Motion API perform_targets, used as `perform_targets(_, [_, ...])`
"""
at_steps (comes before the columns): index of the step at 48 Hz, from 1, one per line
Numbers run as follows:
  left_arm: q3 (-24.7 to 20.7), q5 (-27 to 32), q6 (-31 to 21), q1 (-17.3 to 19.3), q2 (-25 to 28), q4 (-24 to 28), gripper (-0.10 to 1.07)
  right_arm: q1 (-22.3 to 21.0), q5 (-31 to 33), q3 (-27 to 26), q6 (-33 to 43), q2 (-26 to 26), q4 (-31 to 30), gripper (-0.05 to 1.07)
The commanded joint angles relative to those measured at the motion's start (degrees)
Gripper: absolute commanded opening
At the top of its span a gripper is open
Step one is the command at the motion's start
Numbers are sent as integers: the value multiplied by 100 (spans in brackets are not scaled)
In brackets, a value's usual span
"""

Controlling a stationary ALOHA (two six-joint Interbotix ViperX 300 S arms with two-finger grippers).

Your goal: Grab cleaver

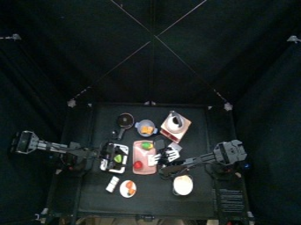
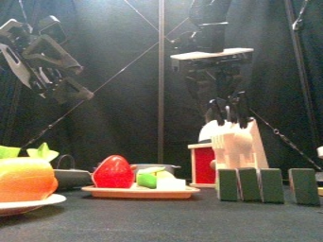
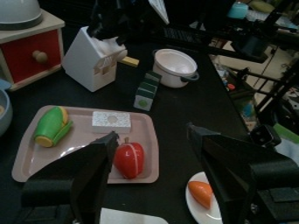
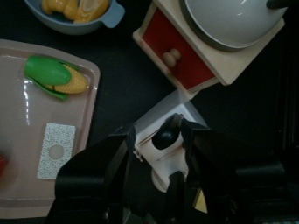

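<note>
The right gripper (image 4: 167,168) hangs straight down over the white knife block (image 2: 235,144), its black jaws spread wide to either side of the dark, rounded cleaver handle (image 4: 170,136) that pokes from the block's top; the jaws hold nothing yet. The block is a slanted, smooth-sided wedge standing near the table's middle, and only the cleaver's handle shows, its blade sunk in the slot.

Crowding the block: a small red-and-cream wooden cabinet (image 4: 193,48) with a knobbed drawer stands just beside it, topped by a glossy white dome (image 4: 233,16). In front, four boxy dark-green blocks (image 2: 250,184) line up near the table's edge. A shallow pink tray (image 3: 35,166) lies to the left, carrying a tapered red item (image 3: 129,159), a green-husked corn cob (image 3: 52,126) and a pale speckled card (image 3: 112,119). A white cup (image 3: 177,66) sits beyond the green blocks, and a blue bowl (image 4: 79,10) of yellow food stands at the rear.

The left gripper (image 3: 158,166) rests high to the left of the pink tray, jaws apart and empty.
</note>
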Motion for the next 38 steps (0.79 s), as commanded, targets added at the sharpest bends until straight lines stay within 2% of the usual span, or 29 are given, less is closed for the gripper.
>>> perform_targets(1, [-62, -26, 9, 9, 0, -9, 98, -44, 9, -53, 18, -114, -26, 79])
perform_targets(23, [-53, -26, 9, 9, -9, -9, 98, -167, 26, 97, 0, -149, 53, 63])
perform_targets(31, [-53, -26, 9, 9, -9, -9, 98, -88, 53, 141, -44, -158, 88, 59])
perform_targets(38, [-53, -26, 9, 9, -9, -9, 98, 167, 70, 299, -211, -229, -26, 58])
